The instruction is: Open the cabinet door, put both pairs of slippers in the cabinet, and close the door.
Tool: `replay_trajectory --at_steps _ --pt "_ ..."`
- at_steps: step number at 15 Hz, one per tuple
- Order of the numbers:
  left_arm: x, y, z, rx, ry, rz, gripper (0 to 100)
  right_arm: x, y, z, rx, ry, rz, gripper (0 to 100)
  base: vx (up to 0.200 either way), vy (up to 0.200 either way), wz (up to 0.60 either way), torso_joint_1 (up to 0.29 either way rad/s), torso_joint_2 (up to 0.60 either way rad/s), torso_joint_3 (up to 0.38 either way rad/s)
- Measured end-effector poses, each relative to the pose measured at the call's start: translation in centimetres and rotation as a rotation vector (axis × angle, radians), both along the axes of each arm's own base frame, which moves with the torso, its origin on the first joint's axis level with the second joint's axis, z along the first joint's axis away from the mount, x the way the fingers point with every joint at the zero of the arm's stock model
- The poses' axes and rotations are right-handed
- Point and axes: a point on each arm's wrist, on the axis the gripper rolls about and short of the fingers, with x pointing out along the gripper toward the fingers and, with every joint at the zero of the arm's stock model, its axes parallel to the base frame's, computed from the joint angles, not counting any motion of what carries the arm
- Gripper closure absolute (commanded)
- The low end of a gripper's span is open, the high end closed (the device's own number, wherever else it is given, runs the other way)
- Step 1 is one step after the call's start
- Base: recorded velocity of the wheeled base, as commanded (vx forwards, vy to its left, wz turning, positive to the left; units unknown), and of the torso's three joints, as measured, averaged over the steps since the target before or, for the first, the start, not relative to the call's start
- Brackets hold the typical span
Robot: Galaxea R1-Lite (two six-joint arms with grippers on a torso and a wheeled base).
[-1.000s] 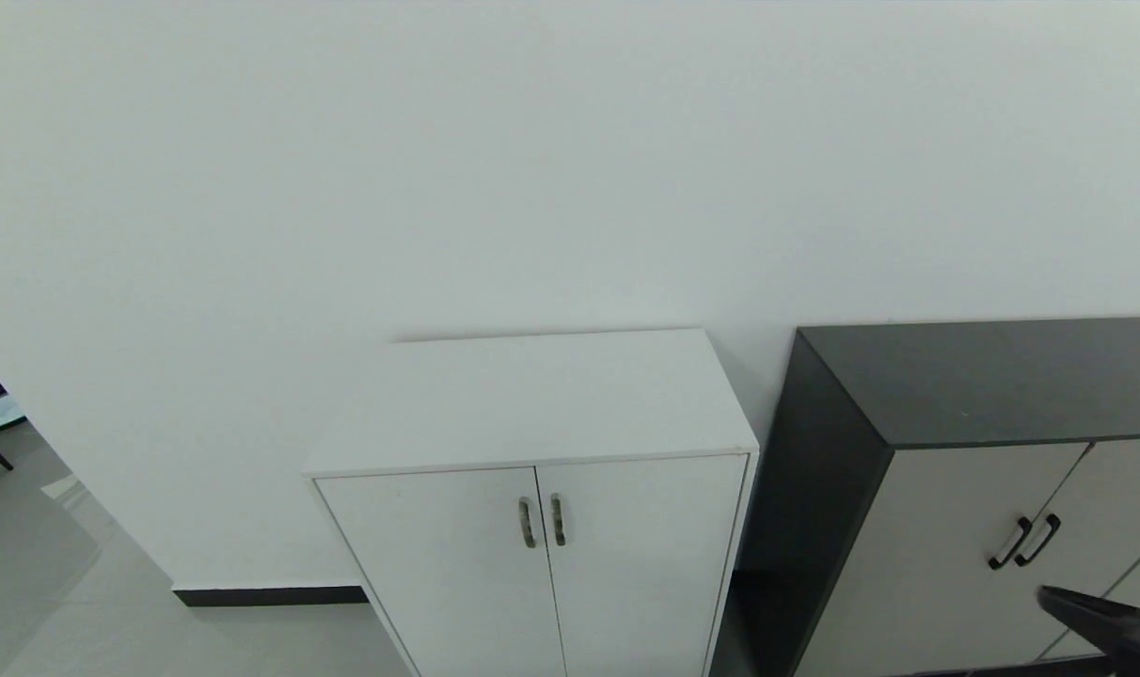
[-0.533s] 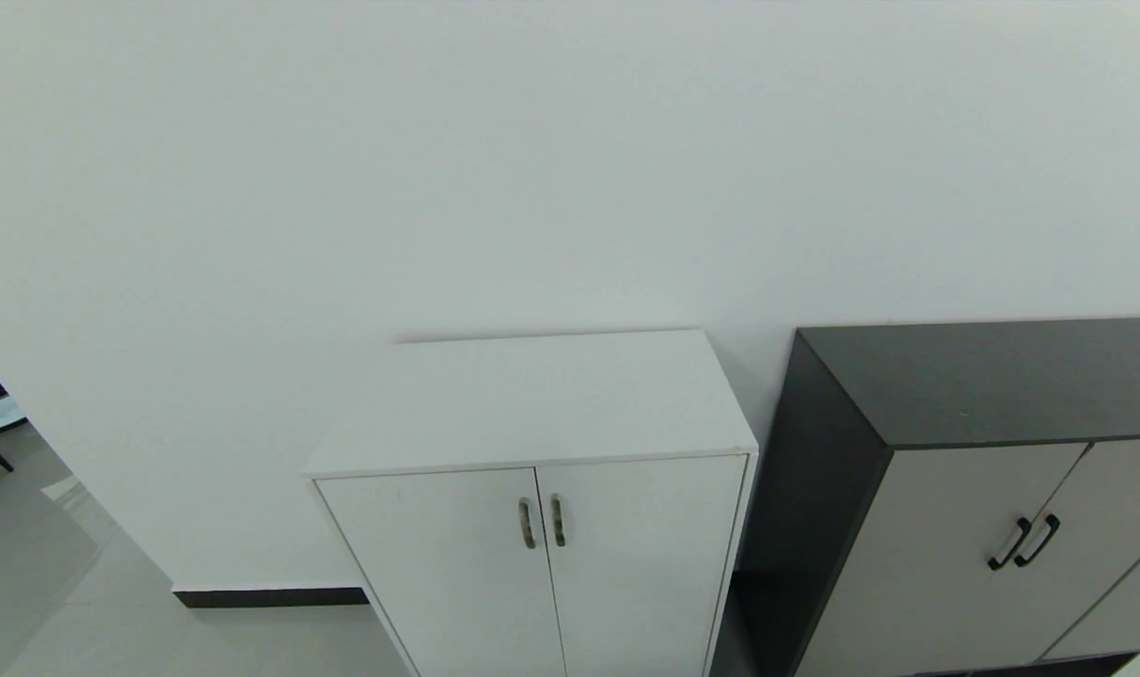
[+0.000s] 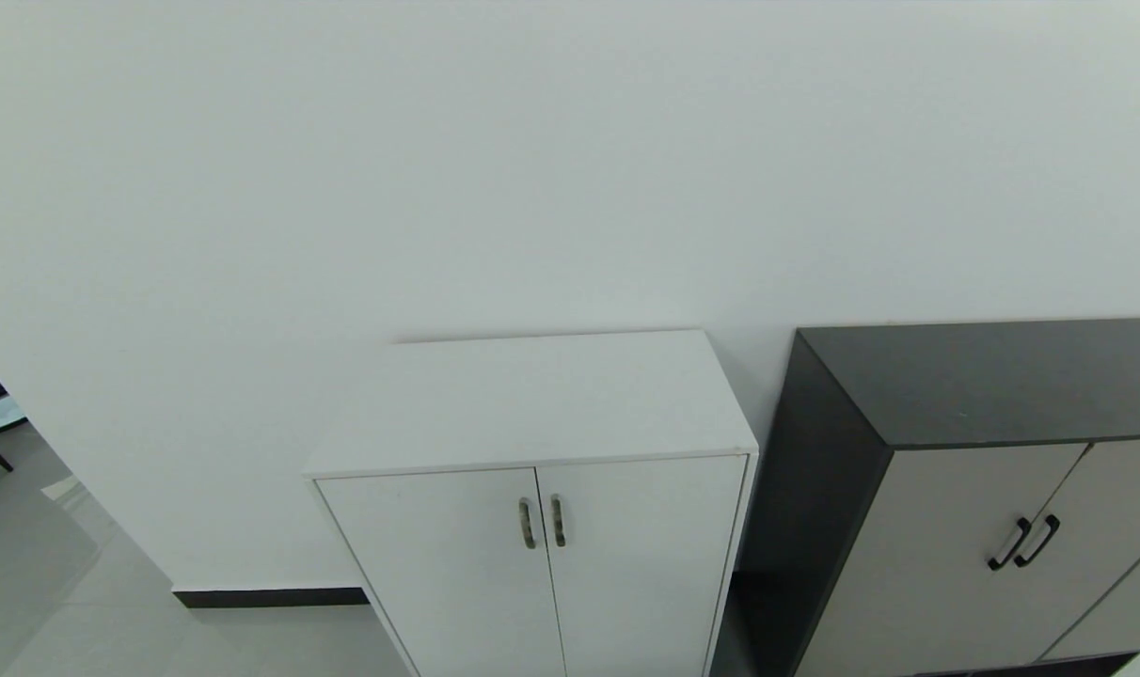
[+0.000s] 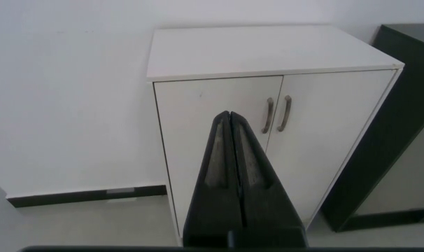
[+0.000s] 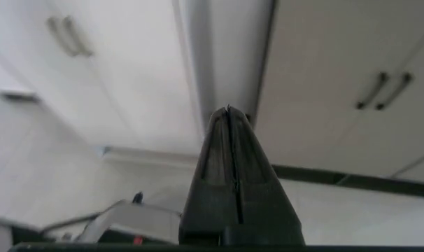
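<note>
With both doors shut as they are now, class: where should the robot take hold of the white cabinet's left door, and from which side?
Grip the left handle, an upright bar at the inner edge of the left door, at mid-height. Approach from the front, closing across the bar sideways. The right handle sits close by, leaving little room.

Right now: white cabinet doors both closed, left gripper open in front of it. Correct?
One thing is off. The left gripper is shut, not open; the left wrist view shows its jaws pressed together. The rest holds: both doors of the white cabinet are closed, and the gripper is in front of it.
</note>
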Motion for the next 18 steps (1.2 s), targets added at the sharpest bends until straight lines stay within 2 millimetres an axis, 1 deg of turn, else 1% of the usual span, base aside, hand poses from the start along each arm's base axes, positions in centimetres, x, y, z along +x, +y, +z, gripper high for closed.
replay_trajectory --at_steps 7,11,18 --pt "0.0 0.0 0.0 0.000 0.000 0.000 100 -1.4 0.0 -0.2 0.022 -0.170 -0.150 100 0.000 0.000 0.00 0.000 0.00 0.000" --pt "0.0 0.0 0.0 -0.006 0.000 0.000 100 -2.0 0.0 -0.3 0.027 -0.249 -0.169 100 0.000 0.000 0.00 0.000 0.00 0.000" --pt "0.0 0.0 0.0 0.000 0.000 -0.001 100 -2.2 0.0 -0.3 0.051 -0.280 -0.203 100 0.000 0.000 0.00 0.000 0.00 0.000"
